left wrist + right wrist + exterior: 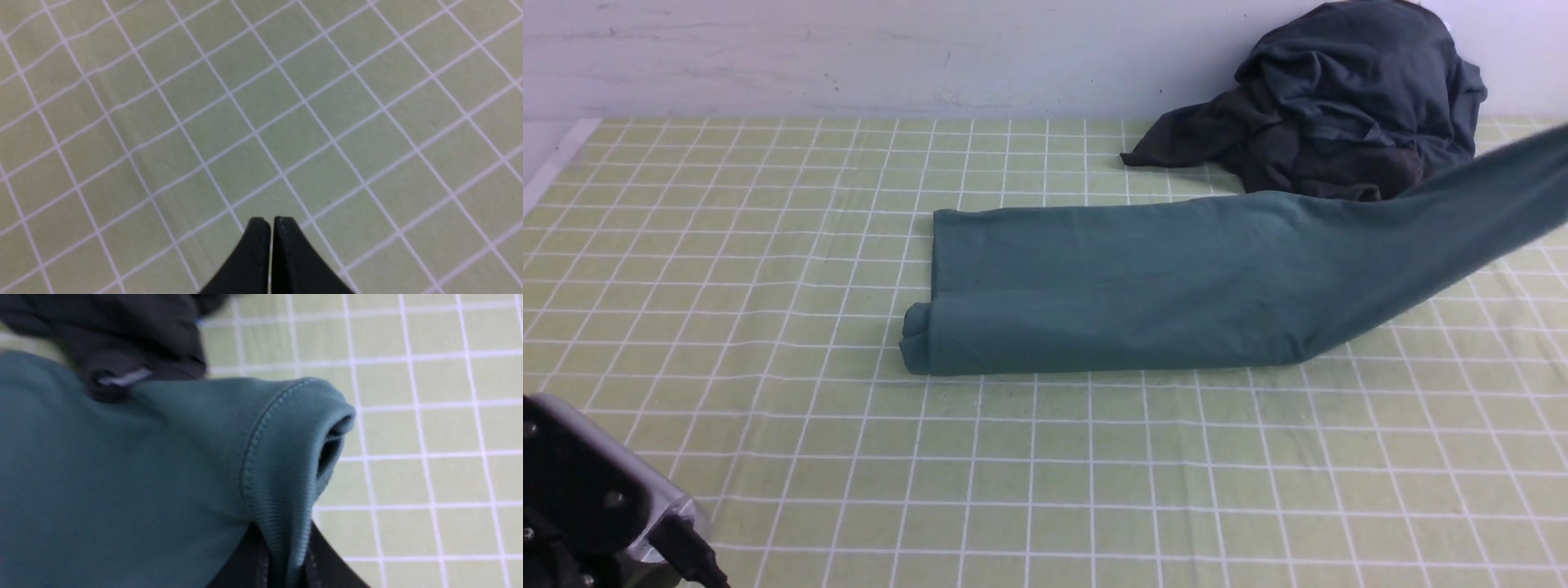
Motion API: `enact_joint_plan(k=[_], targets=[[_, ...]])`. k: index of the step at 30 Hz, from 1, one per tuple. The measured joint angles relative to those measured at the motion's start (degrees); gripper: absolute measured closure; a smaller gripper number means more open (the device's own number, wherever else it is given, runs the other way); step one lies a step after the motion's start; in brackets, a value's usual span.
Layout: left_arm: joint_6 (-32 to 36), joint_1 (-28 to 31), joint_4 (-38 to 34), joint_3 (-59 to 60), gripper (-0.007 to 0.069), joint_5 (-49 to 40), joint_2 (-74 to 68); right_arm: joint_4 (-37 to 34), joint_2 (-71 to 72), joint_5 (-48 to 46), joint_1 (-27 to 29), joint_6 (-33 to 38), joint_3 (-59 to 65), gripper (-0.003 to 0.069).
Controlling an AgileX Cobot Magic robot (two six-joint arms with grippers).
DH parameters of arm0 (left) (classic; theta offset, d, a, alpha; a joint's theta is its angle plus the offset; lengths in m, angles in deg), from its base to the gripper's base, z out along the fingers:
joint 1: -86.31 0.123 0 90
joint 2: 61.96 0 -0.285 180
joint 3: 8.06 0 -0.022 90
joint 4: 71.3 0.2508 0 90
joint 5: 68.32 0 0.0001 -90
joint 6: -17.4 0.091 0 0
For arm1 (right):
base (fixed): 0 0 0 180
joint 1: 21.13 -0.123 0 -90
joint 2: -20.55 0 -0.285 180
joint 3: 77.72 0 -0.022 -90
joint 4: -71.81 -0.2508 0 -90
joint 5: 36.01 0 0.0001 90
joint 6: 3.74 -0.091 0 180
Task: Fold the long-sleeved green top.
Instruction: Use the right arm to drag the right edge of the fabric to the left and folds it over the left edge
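Observation:
The green long-sleeved top (1143, 286) lies folded into a long band across the middle of the checked cloth. Its right end rises off the table and runs out of the front view at the right edge. In the right wrist view my right gripper (286, 559) is shut on the top's ribbed edge (282, 490), with the fabric (122, 490) hanging from it above the table. The right gripper itself is out of the front view. My left gripper (270, 222) is shut and empty over bare cloth; only its wrist body (588, 506) shows at the front left.
A dark charcoal-grey heap of clothes (1339, 106) sits at the back right against the wall, just behind the raised part of the top; it also shows in the right wrist view (122, 330). The green checked tablecloth (768, 245) covers the table.

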Motion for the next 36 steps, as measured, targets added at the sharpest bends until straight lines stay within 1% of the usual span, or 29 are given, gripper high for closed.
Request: enact_joint_plan(k=[1,2,3,5,6,9,11,12,14,15,16,17,20,22,24,25,26,29,30,32,35,36], targets=[[-0.1,0.0,-1.4,2.8,0.0627,5.7,1.4,-5.6,1.5,-0.6,-1.7,1.2,-1.8,0.0624],[-0.2,0.0,-2.2,3.5,0.0627,7.5,2.2,-7.8,1.9,-0.6,-2.9,2.0,-2.5,0.0624],[-0.4,0.0,-2.9,4.0,0.0627,9.0,2.9,-10.7,2.3,-0.6,-5.3,3.2,-3.4,0.0624],[-0.4,0.0,-3.4,4.2,0.0627,10.4,3.5,-12.7,2.4,-0.6,-7.8,4.4,-4.0,0.0624],[-0.5,0.0,-3.9,4.3,0.0627,11.6,4.2,-15.1,2.4,-0.2,-12.7,5.6,-4.2,0.0624],[-0.5,0.0,-4.2,4.4,0.0627,12.2,4.4,-16.8,1.4,2.4,-21.5,6.9,-4.2,0.0624],[-0.5,0.0,-4.2,4.4,0.0627,12.5,4.4,-17.5,-0.8,6.8,-29.1,7.5,-4.2,0.0624],[-0.5,0.0,-4.2,4.4,0.0627,12.5,4.4,-17.6,-1.3,7.3,-30.3,7.5,-4.2,0.0624],[-0.5,0.0,-4.2,4.4,0.0627,12.5,4.4,-18.0,-4.4,11.7,-35.6,8.4,-4.2,0.0624],[-0.5,0.0,-4.2,4.4,0.0627,12.5,4.4,-18.1,-5.4,13.0,-36.5,8.6,-4.2,0.0624],[-0.5,0.0,-4.2,4.4,0.0627,12.5,4.4,-18.1,-8.5,16.3,-40.0,8.9,-4.2,0.0624],[-0.5,0.0,-4.2,4.4,0.0627,12.5,4.4,-18.1,-10.1,17.9,-41.9,8.9,-4.2,0.0624],[-0.5,0.0,-4.2,4.4,0.0627,12.5,4.4,-18.1,-14.2,21.9,-45.4,9.7,-4.2,0.0619],[-0.5,0.0,-4.5,4.4,0.0627,12.5,4.4,-18.3,-17.9,25.2,-48.2,11.3,-4.2,0.0578],[-0.5,0.0,-4.8,4.4,0.0627,12.5,4.4,-18.6,-19.6,27.2,-49.6,12.2,-4.2,0.0515],[-0.5,0.0,-4.8,4.4,0.0627,12.5,4.4,-18.6,-19.8,27.4,-49.7,12.2,-4.2,0.0508],[-0.5,0.0,-5.0,4.4,0.0627,12.5,4.4,-18.6,-20.2,28.1,-50.2,12.6,-4.2,0.0446],[-0.5,0.0,-5.1,4.4,0.0627,12.5,4.4,-18.8,-20.1,29.6,-50.5,12.9,-4.2,0.0351],[-0.5,0.0,-5.1,4.4,0.0627,12.5,4.4,-18.8,-20.1,30.0,-50.5,13.0,-4.3,0.0336],[-0.5,0.0,-5.1,4.4,0.0627,12.5,4.4,-18.7,-20.1,30.5,-50.5,13.0,-4.3,0.0328],[-0.5,0.0,-5.2,4.4,0.0627,12.5,4.4,-19.1,-20.6,30.6,-50.6,13.0,-4.3,0.0344],[-0.5,0.0,-5.2,4.4,0.0627,12.5,4.4,-20.2,-21.8,30.7,-50.8,13.1,-4.3,0.0382]])
